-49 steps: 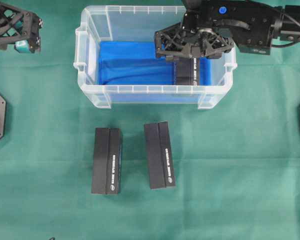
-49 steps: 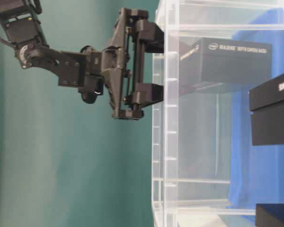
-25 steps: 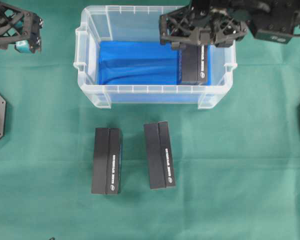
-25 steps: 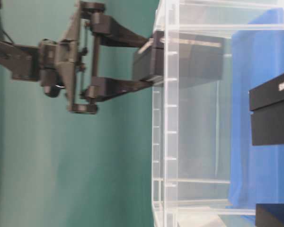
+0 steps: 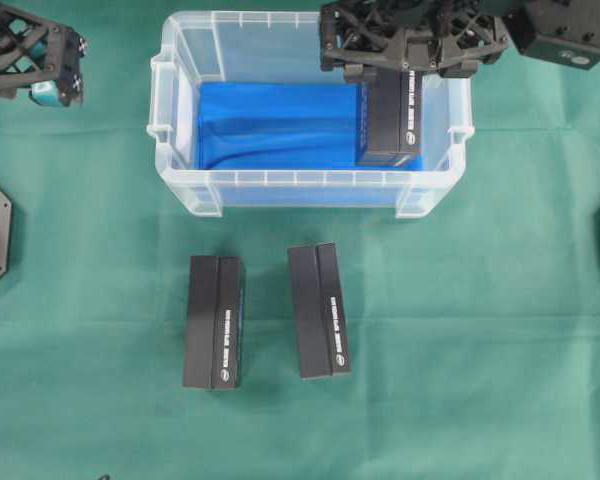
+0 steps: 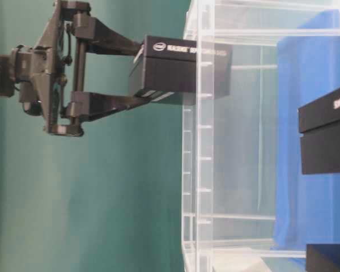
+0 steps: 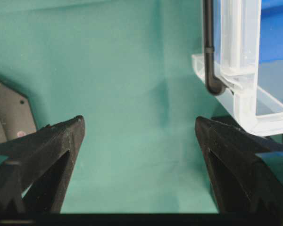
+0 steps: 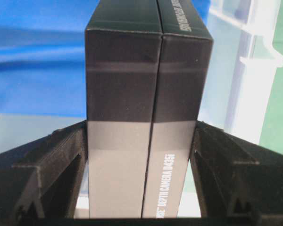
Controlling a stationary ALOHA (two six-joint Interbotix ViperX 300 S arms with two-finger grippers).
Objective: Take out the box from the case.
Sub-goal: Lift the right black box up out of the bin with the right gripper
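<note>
Two long black cardboard boxes [image 5: 214, 321] already lie on the green-clothed bench [image 5: 500, 340], while a third black box [image 5: 390, 120] is pinched between the right hand [image 5: 412, 62] fingers, partly raised from the clear plastic tub with blue lining [image 5: 180, 180]. Overhead it seems inside; the table-level view shows one end above the rim. The left hand [image 7: 139, 141] hangs wide open, empty.

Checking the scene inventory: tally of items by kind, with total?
Black boxes: 3, one in the right tool, two on the table
Clear case: 1
Blue cloth: 1
Total: 5
</note>
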